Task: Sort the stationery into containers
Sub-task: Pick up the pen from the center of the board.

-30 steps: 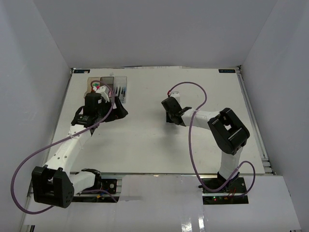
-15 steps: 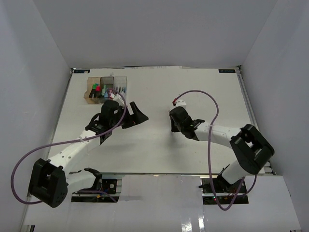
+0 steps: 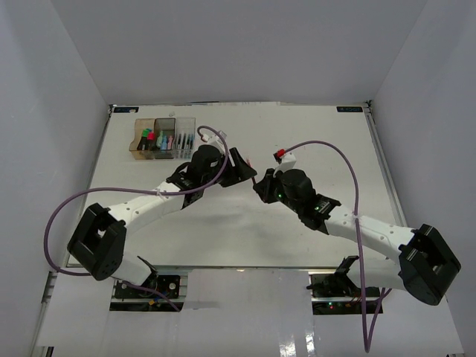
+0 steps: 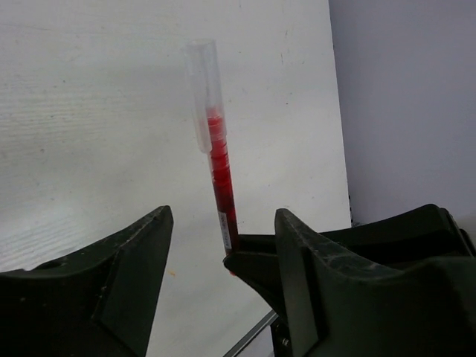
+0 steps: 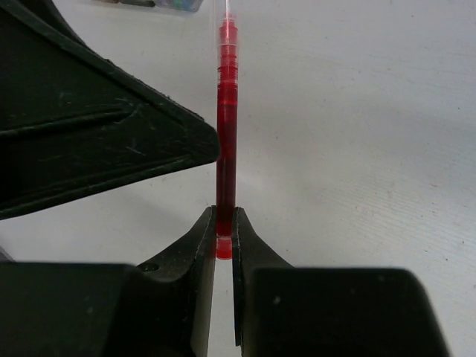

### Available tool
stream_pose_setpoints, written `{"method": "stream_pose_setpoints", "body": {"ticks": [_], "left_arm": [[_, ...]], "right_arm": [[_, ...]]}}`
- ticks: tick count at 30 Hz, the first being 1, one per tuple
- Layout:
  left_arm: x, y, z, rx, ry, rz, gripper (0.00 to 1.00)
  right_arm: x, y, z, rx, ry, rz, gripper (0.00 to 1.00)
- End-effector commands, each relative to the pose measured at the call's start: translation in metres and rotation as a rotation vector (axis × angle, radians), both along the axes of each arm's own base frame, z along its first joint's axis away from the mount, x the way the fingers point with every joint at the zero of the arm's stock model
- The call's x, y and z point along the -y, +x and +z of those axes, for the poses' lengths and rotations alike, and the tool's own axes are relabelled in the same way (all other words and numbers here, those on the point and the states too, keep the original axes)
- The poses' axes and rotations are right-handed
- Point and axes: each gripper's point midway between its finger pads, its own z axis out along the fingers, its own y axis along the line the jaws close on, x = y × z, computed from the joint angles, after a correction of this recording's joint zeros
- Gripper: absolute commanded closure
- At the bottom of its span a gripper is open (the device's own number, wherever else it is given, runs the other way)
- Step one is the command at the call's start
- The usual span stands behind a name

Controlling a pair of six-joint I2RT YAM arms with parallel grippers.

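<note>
While the containers [image 3: 135,149] already hold the other stationery [image 3: 160,140], my right jaws grip one unsorted red pen [image 5: 225,134] between open left jaws.

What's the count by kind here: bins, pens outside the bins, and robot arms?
Bins: 3 (amber, dark grey, clear)
Red pen outside the bins: 1
Robot arms: 2 (left arm, right arm)
Total: 6
The pieces already inside the bins are too small to count.
</note>
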Motion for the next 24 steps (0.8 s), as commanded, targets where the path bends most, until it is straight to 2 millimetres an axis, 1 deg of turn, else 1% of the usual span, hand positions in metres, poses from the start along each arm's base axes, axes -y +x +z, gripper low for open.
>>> {"method": "stream_pose_setpoints", "body": {"ticks": [1, 4, 6, 7, 10, 11, 12, 13, 15, 16, 17, 19, 20, 22, 23, 24], "left_arm": [[0.013, 0.012, 0.028, 0.068, -0.054, 0.023, 0.34], [0.018, 0.013, 0.028, 0.069, -0.057, 0.021, 0.42], [0.021, 0.014, 0.026, 0.068, -0.054, 0.020, 0.46], [0.021, 0.015, 0.025, 0.069, -0.050, 0.024, 0.51], [0.022, 0.017, 0.022, 0.070, -0.040, 0.026, 0.61], [0.022, 0.018, 0.021, 0.074, -0.034, 0.026, 0.69], [0.022, 0.019, 0.021, 0.075, -0.031, 0.030, 0.73], [0.020, 0.020, 0.021, 0.081, -0.027, 0.035, 0.80], [0.020, 0.021, 0.018, 0.084, -0.012, 0.034, 0.87], [0.019, 0.021, 0.017, 0.086, -0.004, 0.035, 0.89], [0.018, 0.023, 0.014, 0.088, 0.019, 0.036, 0.92], [0.015, 0.026, 0.012, 0.102, 0.051, 0.041, 0.92], [0.014, 0.029, 0.014, 0.113, 0.065, 0.037, 0.92], [-0.003, 0.044, 0.008, 0.149, 0.162, 0.081, 0.92], [-0.010, 0.052, 0.012, 0.162, 0.199, 0.094, 0.92], [-0.023, 0.060, 0.008, 0.170, 0.258, 0.120, 0.92]], "right_arm": [[-0.008, -0.001, 0.021, 0.045, 0.079, 0.026, 0.89], [-0.009, -0.003, 0.021, 0.044, 0.096, 0.028, 0.89], [-0.010, -0.004, 0.021, 0.041, 0.104, 0.032, 0.89], [-0.011, -0.004, 0.023, 0.045, 0.110, 0.037, 0.89], [-0.011, -0.004, 0.023, 0.047, 0.117, 0.039, 0.89], [-0.011, -0.005, 0.022, 0.045, 0.115, 0.041, 0.88], [-0.011, -0.005, 0.022, 0.046, 0.116, 0.039, 0.86], [-0.010, -0.003, 0.019, 0.044, 0.110, 0.030, 0.84], [-0.009, -0.002, 0.017, 0.044, 0.103, 0.025, 0.82], [-0.009, -0.002, 0.015, 0.043, 0.098, 0.023, 0.72], [-0.009, -0.002, 0.014, 0.041, 0.095, 0.023, 0.67], [-0.007, 0.000, 0.012, 0.044, 0.081, 0.017, 0.54], [-0.005, 0.001, 0.009, 0.046, 0.059, 0.007, 0.40], [0.000, 0.003, 0.005, 0.045, 0.030, -0.011, 0.28], [0.007, 0.005, 0.000, 0.043, -0.006, -0.029, 0.17], [0.011, 0.006, -0.001, 0.045, -0.021, -0.041, 0.11]]}}
